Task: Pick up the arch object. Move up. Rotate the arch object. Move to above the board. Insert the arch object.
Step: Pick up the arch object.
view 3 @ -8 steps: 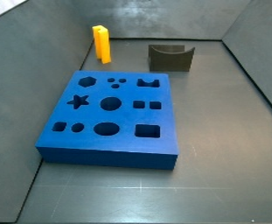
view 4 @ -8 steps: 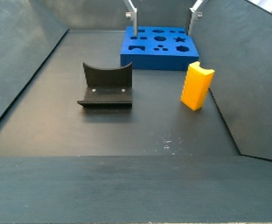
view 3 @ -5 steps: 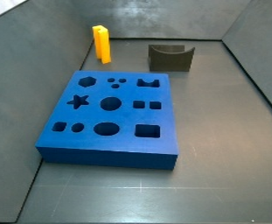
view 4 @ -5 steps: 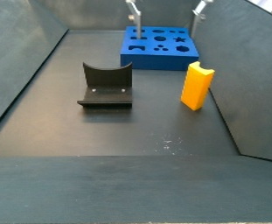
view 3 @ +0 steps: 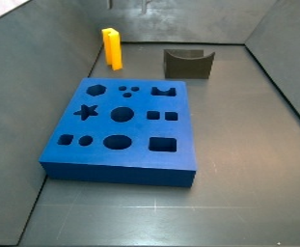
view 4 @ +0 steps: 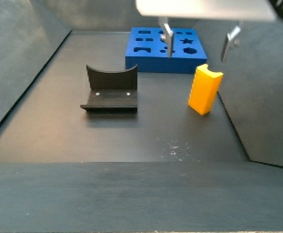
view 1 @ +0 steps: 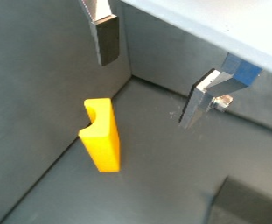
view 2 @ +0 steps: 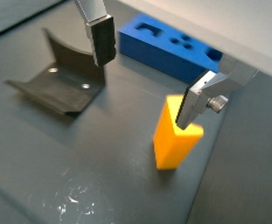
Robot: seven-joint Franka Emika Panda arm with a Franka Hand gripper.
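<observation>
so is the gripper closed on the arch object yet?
No. In a wrist view the gripper is open above the floor, its fingers spread apart, and the arch object stands free on the floor, ungripped.

Orange-yellow arch object (view 2: 176,138), blue board (view 3: 120,129), silver-fingered gripper (view 2: 149,68).

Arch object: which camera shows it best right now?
A wrist view: the arch object shows its notched profile, standing free below the open hand. Another wrist view shows one finger overlapping it; both side views show a notched slab.
</observation>
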